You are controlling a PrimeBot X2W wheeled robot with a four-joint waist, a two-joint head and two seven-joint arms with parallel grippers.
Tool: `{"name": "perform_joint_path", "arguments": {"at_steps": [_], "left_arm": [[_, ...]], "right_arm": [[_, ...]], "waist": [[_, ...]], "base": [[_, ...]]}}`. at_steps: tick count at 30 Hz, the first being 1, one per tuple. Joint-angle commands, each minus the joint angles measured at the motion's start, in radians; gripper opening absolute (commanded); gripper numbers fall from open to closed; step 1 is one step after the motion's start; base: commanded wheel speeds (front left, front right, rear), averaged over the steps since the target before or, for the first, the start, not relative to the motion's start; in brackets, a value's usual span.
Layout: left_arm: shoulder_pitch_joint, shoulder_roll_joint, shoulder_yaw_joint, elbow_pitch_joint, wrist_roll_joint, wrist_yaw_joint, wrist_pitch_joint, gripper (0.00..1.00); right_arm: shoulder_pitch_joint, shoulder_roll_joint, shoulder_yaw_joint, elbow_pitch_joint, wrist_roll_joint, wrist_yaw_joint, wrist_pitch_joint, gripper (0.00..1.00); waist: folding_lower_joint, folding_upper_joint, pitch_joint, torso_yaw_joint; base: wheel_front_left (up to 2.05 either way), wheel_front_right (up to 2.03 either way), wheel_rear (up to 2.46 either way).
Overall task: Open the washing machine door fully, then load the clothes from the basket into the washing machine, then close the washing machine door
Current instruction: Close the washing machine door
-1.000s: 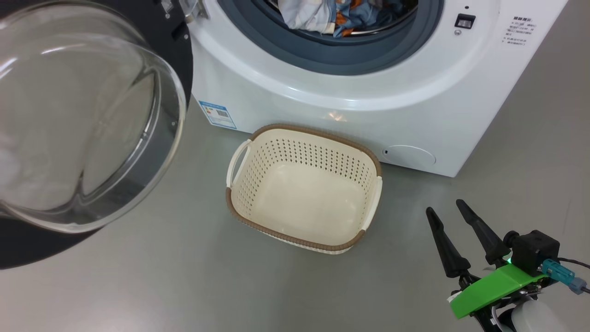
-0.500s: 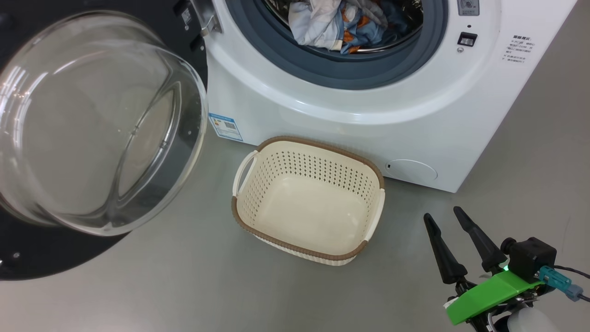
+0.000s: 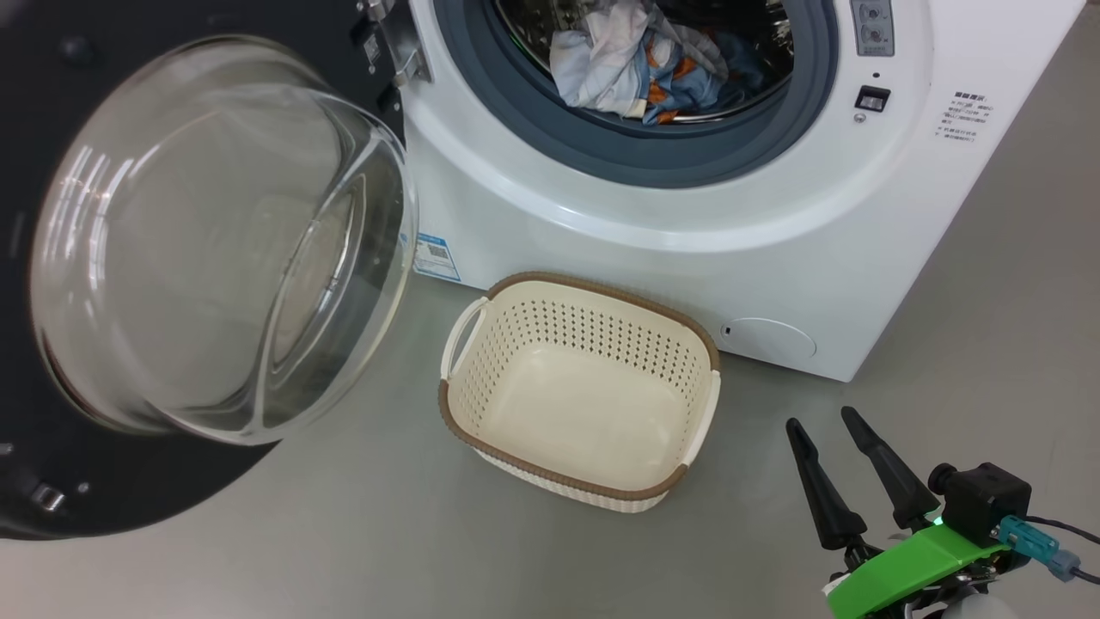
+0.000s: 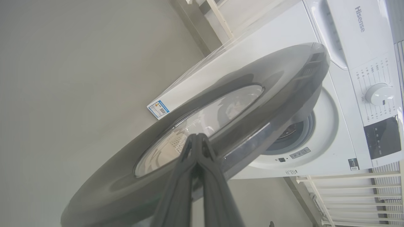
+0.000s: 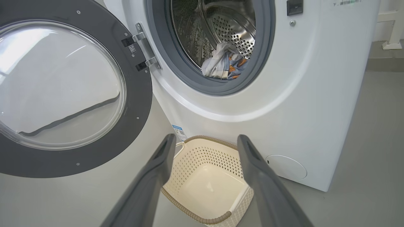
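Grey floor [image 3: 344,533]: basket [image 3: 559,327] empty, clothes [image 3: 636,64] loaded; clenched left gripper [image 4: 196,135] has begun swinging washing machine door [image 3: 215,241] shut; right gripper [image 3: 819,419] released.

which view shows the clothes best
Right wrist view: the whole heap of clothes lies in the drum. Head view: larger, but cropped at its top edge. Left wrist view: the door covers most of the drum.

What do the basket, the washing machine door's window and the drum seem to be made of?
The basket looks like moulded plastic: matte cream, punched holes, brown woven-look rim. The washing machine door window seems clear glass, glossy with bright reflections. The drum is shiny perforated metal, probably stainless steel.
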Motion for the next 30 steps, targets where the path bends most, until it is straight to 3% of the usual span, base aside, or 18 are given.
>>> {"name": "perform_joint_path", "arguments": {"at_steps": [1,9,22,30], "left_arm": [[0.004,0.066,0.030,-0.039,-0.022,-0.004,0.027,0.00],[0.027,0.071,0.027,-0.090,-0.047,-0.004,0.084,0.00],[0.069,0.018,-0.008,-0.241,-0.069,-0.004,0.140,0.00],[0.110,-0.021,-0.035,-0.408,-0.095,0.001,0.178,0.00]], "right_arm": [[0.007,0.002,0.017,-0.026,0.001,0.002,-0.005,1.00],[0.024,0.010,0.013,-0.028,0.002,0.002,-0.005,1.00],[0.029,0.010,0.003,-0.031,0.004,0.002,-0.005,1.00],[0.039,0.005,-0.022,-0.040,0.000,0.002,-0.005,1.00]], "waist": [[0.0000,0.0000,-0.008,0.003],[0.0000,0.0000,-0.026,0.010],[0.0000,0.0000,-0.031,0.003],[0.0000,0.0000,-0.035,-0.022]], "base": [[0.00,0.00,0.00],[0.00,0.00,0.00],[0.00,0.00,0.00],[0.00,0.00,0.00]]}}
